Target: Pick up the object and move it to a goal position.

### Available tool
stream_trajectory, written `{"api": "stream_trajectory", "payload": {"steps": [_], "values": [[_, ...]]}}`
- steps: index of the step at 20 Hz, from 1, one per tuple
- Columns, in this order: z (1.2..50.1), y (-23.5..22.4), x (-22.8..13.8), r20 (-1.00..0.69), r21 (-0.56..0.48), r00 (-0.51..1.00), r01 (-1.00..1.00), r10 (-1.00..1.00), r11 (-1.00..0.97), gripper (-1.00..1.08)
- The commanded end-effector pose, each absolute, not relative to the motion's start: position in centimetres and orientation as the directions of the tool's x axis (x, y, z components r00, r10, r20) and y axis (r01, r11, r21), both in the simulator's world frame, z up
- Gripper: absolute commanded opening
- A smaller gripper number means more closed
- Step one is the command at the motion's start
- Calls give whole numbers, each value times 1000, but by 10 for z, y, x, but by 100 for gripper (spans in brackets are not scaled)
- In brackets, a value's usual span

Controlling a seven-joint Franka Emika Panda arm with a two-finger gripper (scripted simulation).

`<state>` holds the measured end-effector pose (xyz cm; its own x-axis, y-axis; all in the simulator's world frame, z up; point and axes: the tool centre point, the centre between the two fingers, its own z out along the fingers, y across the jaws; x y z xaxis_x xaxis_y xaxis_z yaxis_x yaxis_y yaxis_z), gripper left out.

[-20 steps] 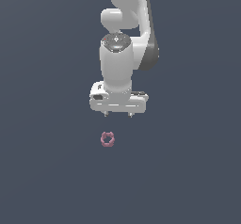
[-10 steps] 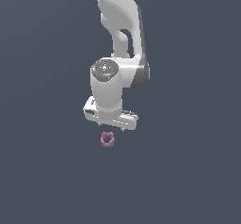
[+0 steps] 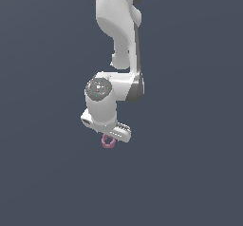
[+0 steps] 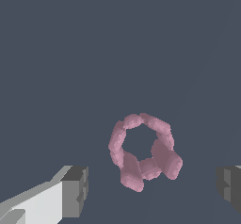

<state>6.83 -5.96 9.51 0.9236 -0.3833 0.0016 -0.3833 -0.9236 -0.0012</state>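
Wrist view: pink object (image 4: 143,151) lying between the fingertips (image 4: 75,191), touching neither.
Gripper (image 4: 153,188): spread wide, empty, straddling for a likely pinch.
Exterior view: object (image 3: 108,142) peeking out at gripper's (image 3: 112,136) six o'clock.

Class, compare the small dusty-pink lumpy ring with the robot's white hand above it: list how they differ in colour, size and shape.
Colour: the dusty-pink lumpy ring is one soft pink; the white hand has dark grey fingertips.
Size: the ring is far smaller than the hand.
Shape: the ring is a loop of stubby rounded lobes; the hand's fingers are blocky and flat-faced, spread wide to either side of the ring.
Shared: both are simulator renders against the same plain grey surface.
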Motion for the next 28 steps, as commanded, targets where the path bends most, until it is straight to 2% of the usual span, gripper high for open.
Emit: {"api": "stream_trajectory", "payload": {"steps": [1,7,16,22,23,28], "values": [[91,-62,70,0,0,918,-396,-396,-918,100],[87,-62,69,0,0,919,-395,-395,-919,100],[46,-62,68,0,0,917,-398,-398,-917,100],[40,-62,70,0,0,917,-399,-399,-917,100],[40,-62,70,0,0,917,-399,-399,-917,-100],[40,-62,70,0,0,917,-399,-399,-917,-100]]}}
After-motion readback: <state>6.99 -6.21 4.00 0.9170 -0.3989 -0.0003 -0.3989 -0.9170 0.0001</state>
